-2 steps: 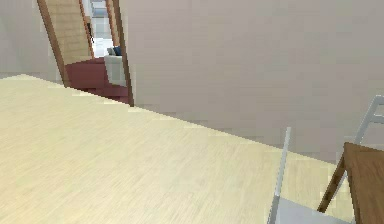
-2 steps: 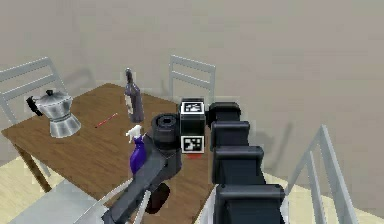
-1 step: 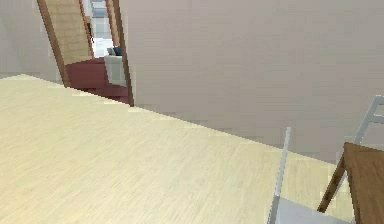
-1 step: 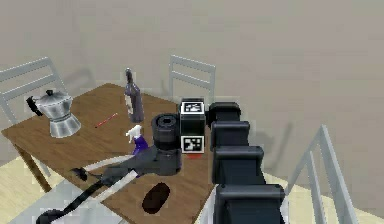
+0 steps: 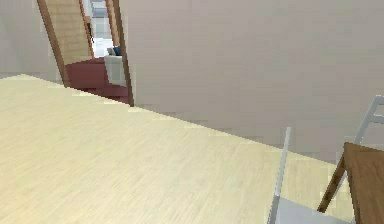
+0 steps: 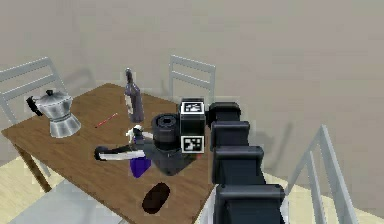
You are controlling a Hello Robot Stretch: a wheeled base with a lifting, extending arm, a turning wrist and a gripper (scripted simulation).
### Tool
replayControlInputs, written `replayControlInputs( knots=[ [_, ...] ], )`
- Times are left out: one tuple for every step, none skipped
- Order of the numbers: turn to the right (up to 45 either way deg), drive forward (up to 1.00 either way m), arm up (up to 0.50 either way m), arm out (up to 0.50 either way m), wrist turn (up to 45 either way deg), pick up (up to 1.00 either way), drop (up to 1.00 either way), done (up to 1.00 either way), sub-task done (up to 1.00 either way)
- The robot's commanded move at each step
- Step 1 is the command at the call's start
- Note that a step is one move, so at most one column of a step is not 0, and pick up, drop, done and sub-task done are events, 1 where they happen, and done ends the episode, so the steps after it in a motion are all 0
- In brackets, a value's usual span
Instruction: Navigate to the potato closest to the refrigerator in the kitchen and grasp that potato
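In the arm side view a dark brown oval lump (image 6: pixel 155 197), perhaps a potato, lies on the wooden table (image 6: pixel 90 125) near its front edge. My arm (image 6: pixel 245 170) rises from the bottom edge, with two white marker squares (image 6: pixel 190 110) at its end. Left of them, the gripper (image 6: pixel 110 154) reaches over the tabletop. A small blue thing (image 6: pixel 139 167) sits just under its dark body, so I cannot tell whether it holds anything. The oval lump lies a little below and right of the fingers.
A metal kettle (image 6: pixel 62 112) and a dark bottle (image 6: pixel 131 95) stand on the table. White chairs (image 6: pixel 190 72) surround it. In the forward view a wood-framed doorway (image 5: pixel 92 45) opens at the far left across pale floor. A chair (image 5: pixel 300 195) and a table corner (image 5: pixel 365 180) stand at the right.
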Motion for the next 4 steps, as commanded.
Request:
replayControlInputs(
  knots=[
    [0.0,0.0,0.0,0.0,12.0,0.0,0.0,0.0,0.0],
    [0.0,0.0,-0.3,0.0,0.0,0.0,0.0,0.0,0.0],
    [0.0,0.0,0.0,0.0,0.0,1.0,0.0,0.0,0.0],
    [0.0,0.0,0.1,0.0,0.0,0.0,0.0,0.0,0.0]
  ],
)
